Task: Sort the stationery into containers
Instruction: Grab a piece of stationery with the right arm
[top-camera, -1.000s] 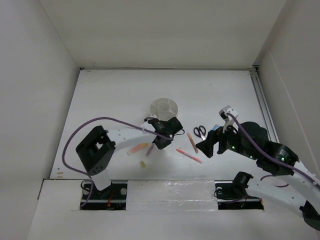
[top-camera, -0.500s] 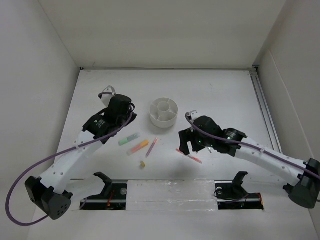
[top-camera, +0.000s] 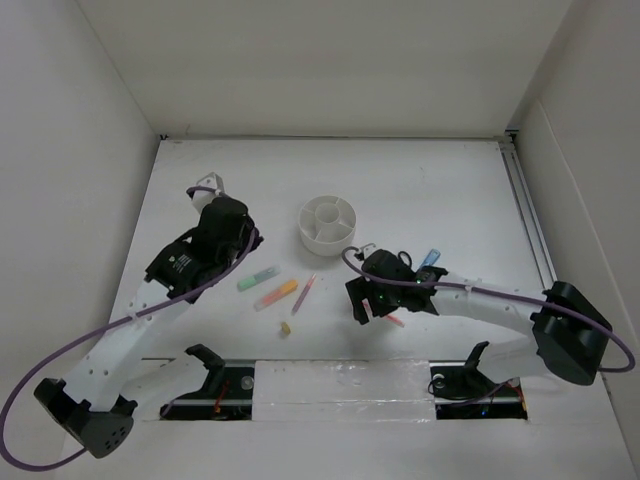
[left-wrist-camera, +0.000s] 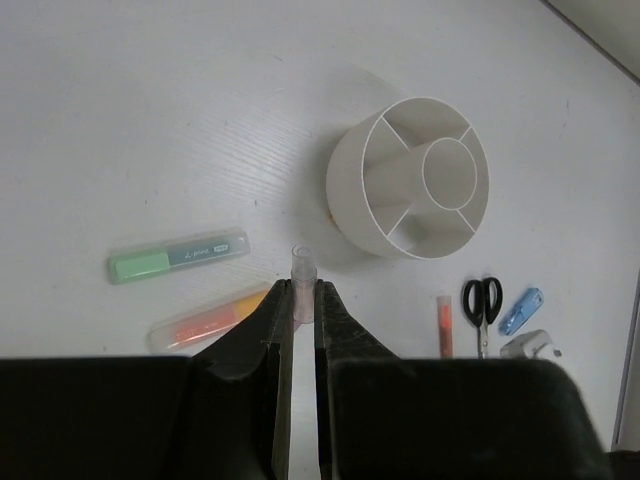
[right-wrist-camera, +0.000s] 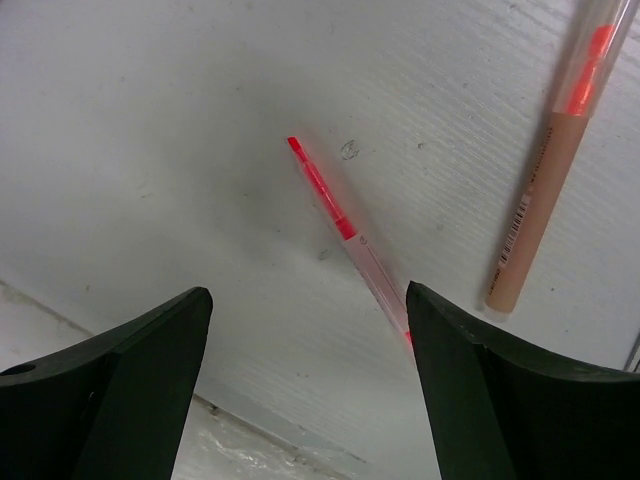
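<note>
The left gripper hangs over the left half of the table. Its fingers are drawn almost together, with only a thin slit between them and a slim pen held in it. Just right of it in the top view lies the green highlighter. The orange highlighter lies beside that, a little nearer the bottom of the frame and roughly parallel, the two close but apart. Below them, toward the lower edge of the table, sits the tiny yellowish eraser bit, alone. The thin pink pen lies just right of the orange highlighter. In the left wrist view the held pen's clear end shows between the fingers, above the table surface.

Above the pens, near the middle of the table, the round white organizer stands upright, with its central cup and wedge compartments facing up. All the stationery in view lies outside it.

Right of centre, the right gripper is low over the table with its fingers spread wide. The red pen lies on the table between them, touching neither finger. An orange pen lies in the upper right of the right wrist view, outside the fingers. The black-handled scissors are partly hidden by the right arm, and the blue highlighter lies just right of them.
</note>
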